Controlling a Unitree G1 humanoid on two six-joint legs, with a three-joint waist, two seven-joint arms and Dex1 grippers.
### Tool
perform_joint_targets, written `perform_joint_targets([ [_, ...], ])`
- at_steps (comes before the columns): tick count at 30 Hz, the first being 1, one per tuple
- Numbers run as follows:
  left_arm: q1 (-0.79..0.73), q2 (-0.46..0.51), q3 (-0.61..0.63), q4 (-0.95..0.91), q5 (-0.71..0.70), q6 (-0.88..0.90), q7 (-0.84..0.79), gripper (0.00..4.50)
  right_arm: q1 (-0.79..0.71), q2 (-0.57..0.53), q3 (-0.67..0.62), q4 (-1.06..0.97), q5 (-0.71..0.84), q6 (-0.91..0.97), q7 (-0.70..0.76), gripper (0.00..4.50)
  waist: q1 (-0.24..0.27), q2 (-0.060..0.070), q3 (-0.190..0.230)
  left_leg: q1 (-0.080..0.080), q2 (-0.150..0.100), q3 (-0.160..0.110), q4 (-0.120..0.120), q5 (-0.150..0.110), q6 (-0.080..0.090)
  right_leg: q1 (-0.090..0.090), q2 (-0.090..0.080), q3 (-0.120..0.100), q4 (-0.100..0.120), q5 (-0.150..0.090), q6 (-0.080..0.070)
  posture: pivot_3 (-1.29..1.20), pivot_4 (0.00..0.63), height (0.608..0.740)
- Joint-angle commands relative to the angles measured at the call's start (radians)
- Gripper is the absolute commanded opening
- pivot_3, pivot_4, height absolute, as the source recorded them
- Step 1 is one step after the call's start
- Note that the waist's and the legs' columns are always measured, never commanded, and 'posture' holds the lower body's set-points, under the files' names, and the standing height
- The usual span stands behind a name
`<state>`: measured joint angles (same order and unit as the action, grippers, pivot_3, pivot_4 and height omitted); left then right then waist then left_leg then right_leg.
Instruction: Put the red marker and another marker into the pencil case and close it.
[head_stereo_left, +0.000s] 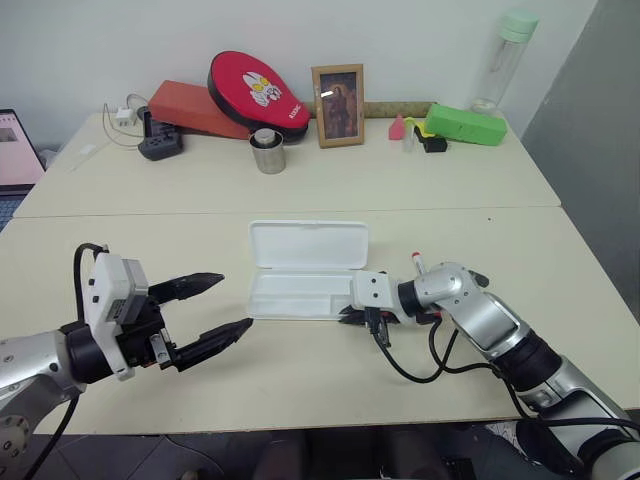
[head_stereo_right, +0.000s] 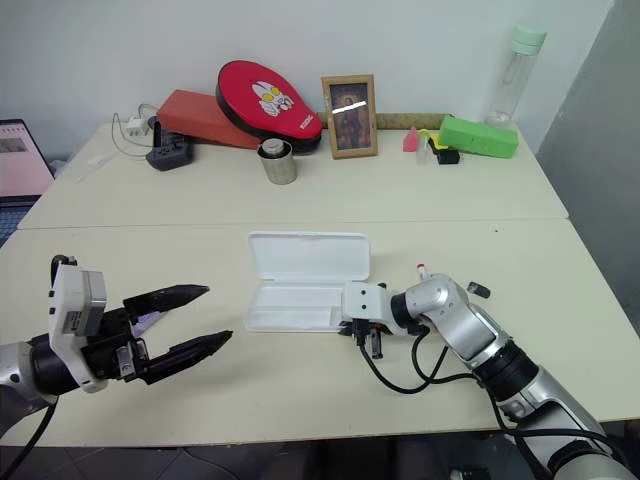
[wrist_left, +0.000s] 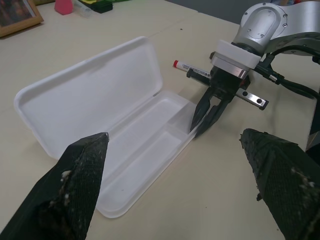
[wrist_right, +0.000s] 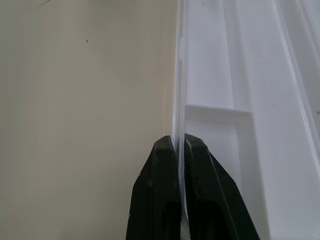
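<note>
The white pencil case (head_stereo_left: 308, 244) lies open in the middle of the table, lid folded back and its tray (wrist_left: 145, 145) empty. My right gripper (head_stereo_left: 352, 315) is shut on the rim of the tray's right end; the thin white wall sits pinched between its fingers (wrist_right: 160, 190). The red marker (wrist_left: 192, 71) lies on the table just behind that gripper, red cap pointing toward the back of the table. My left gripper (head_stereo_left: 236, 300) hovers open and empty a little left of the case, aimed at it. Another marker is out of view.
Along the back of the far table stand a metal cup (head_stereo_left: 268, 152), a picture frame (head_stereo_left: 338, 105), a red padded mitt (head_stereo_left: 258, 90), a green box (head_stereo_left: 465, 125) and a clear bottle (head_stereo_left: 505, 60). A laptop (head_stereo_left: 15, 150) sits at the left edge. A black cable (head_stereo_left: 410, 370) loops under my right wrist.
</note>
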<state>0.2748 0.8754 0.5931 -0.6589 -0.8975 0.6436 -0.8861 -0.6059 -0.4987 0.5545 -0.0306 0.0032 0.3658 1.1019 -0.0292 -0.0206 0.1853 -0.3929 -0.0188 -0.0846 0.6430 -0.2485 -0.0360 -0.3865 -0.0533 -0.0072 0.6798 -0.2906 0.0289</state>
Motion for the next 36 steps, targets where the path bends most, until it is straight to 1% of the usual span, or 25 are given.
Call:
perform_joint_targets([
  [1,-0.007,0.013,0.005,-0.020,-0.005,-0.002,-0.001,4.50,0.003,-0.001,-0.019,-0.017,0.004,-0.010,0.012,0.01,0.000,0.000,0.000,0.000,0.000,0.000,0.000,0.000,0.000,0.000,0.000,0.000,0.000,0.000,0.000,0.00,0.150,0.740],
  [5,-0.007,0.011,0.004,-0.022,-0.006,0.001,0.000,4.50,-0.001,0.002,-0.027,-0.013,0.004,-0.018,0.013,0.01,0.000,0.000,0.000,0.000,0.000,0.000,0.000,0.000,0.000,0.000,0.000,0.000,0.000,0.000,0.000,0.00,0.150,0.740],
  [7,-0.009,0.011,0.001,-0.022,-0.006,0.002,0.001,4.50,-0.002,0.003,-0.031,-0.014,0.008,-0.017,0.013,0.54,0.000,0.000,0.000,0.000,0.000,0.000,0.000,0.000,0.000,0.000,0.000,0.000,0.000,0.000,0.000,0.00,0.150,0.740],
  [9,-0.014,0.012,-0.002,-0.021,-0.006,0.003,0.003,4.50,-0.002,0.001,-0.033,-0.018,0.011,-0.020,0.018,0.89,0.000,0.000,0.000,0.000,0.000,0.000,0.000,0.000,0.000,0.000,0.000,0.000,0.000,0.000,0.000,0.00,0.150,0.740],
  [13,-0.020,0.014,-0.009,-0.020,-0.009,0.007,0.002,4.50,-0.002,0.000,-0.044,-0.028,0.023,-0.031,0.026,1.90,0.000,0.000,0.000,0.000,0.000,0.000,0.000,0.000,0.000,0.000,0.000,0.000,0.000,0.000,0.000,0.00,0.150,0.740],
  [18,-0.034,0.017,-0.025,-0.017,-0.007,0.011,0.003,4.50,0.006,-0.016,-0.073,-0.092,0.058,0.003,0.046,3.18,0.000,0.000,0.000,0.000,0.000,0.000,0.000,0.000,0.000,0.000,0.000,0.000,0.000,0.000,0.000,0.00,0.150,0.740],
  [21,-0.043,0.019,-0.032,-0.016,-0.011,0.014,0.004,4.50,0.005,-0.037,-0.111,-0.157,0.100,0.045,0.060,3.84,0.000,0.000,0.000,0.000,0.000,0.000,0.000,0.000,0.000,0.000,0.000,0.000,0.000,0.000,0.000,0.00,0.150,0.740],
  [22,-0.046,0.019,-0.037,-0.017,-0.010,0.015,0.005,4.50,0.005,-0.044,-0.139,-0.191,0.134,0.077,0.065,4.19,0.000,0.000,0.000,0.000,0.000,0.000,0.000,0.000,0.000,0.000,0.000,0.000,0.000,0.000,0.000,0.00,0.150,0.740],
  [23,-0.051,0.017,-0.044,-0.018,-0.012,0.016,0.006,4.50,0.004,-0.054,-0.180,-0.231,0.182,0.120,0.071,4.39,0.000,0.000,0.000,0.000,0.000,0.000,0.000,0.000,0.000,0.000,0.000,0.000,0.000,0.000,0.000,0.00,0.150,0.740],
  [24,-0.058,0.015,-0.054,-0.020,-0.013,0.016,0.008,4.50,0.006,-0.066,-0.231,-0.260,0.226,0.164,0.065,4.47,0.001,0.000,0.000,0.000,0.000,0.000,0.000,0.000,0.000,0.000,0.000,0.000,0.000,0.000,0.000,0.00,0.150,0.740],
  [26,-0.078,0.009,-0.076,-0.028,-0.018,0.016,0.015,4.50,0.010,-0.079,-0.332,-0.262,0.262,0.254,-0.003,4.47,0.001,0.000,0.000,0.000,0.000,-0.001,0.000,0.000,0.000,0.000,0.000,0.000,0.000,0.000,0.000,0.00,0.150,0.740],
  [29,-0.139,-0.003,-0.142,-0.034,-0.022,0.011,0.026,4.50,0.013,-0.101,-0.458,-0.168,0.221,0.461,-0.186,4.47,0.003,0.000,0.000,0.000,-0.001,-0.001,0.000,0.000,0.000,0.001,0.000,0.000,0.000,0.000,0.000,0.00,0.150,0.740],
  [31,-0.176,-0.006,-0.184,-0.033,-0.017,0.009,0.026,4.50,0.019,-0.107,-0.505,-0.135,0.200,0.575,-0.282,4.47,0.009,0.000,0.000,-0.001,-0.002,-0.001,0.000,0.000,0.000,0.001,0.000,0.000,0.000,0.000,0.000,0.00,0.150,0.740],
  [33,-0.197,-0.008,-0.205,-0.030,-0.012,0.007,0.027,4.50,0.019,-0.102,-0.528,-0.131,0.193,0.643,-0.349,4.47,0.008,0.000,0.000,-0.001,-0.003,0.000,0.000,0.000,0.000,0.000,0.000,0.000,0.000,0.000,0.000,0.00,0.150,0.740],
  [36,-0.248,-0.018,-0.257,-0.023,0.001,-0.001,0.029,4.50,0.101,-0.172,-0.477,-0.179,0.122,0.641,-0.405,4.47,0.005,0.000,0.000,-0.004,-0.002,0.000,0.000,0.000,0.000,-0.002,-0.001,0.000,0.000,0.000,0.000,0.00,0.150,0.740],
])
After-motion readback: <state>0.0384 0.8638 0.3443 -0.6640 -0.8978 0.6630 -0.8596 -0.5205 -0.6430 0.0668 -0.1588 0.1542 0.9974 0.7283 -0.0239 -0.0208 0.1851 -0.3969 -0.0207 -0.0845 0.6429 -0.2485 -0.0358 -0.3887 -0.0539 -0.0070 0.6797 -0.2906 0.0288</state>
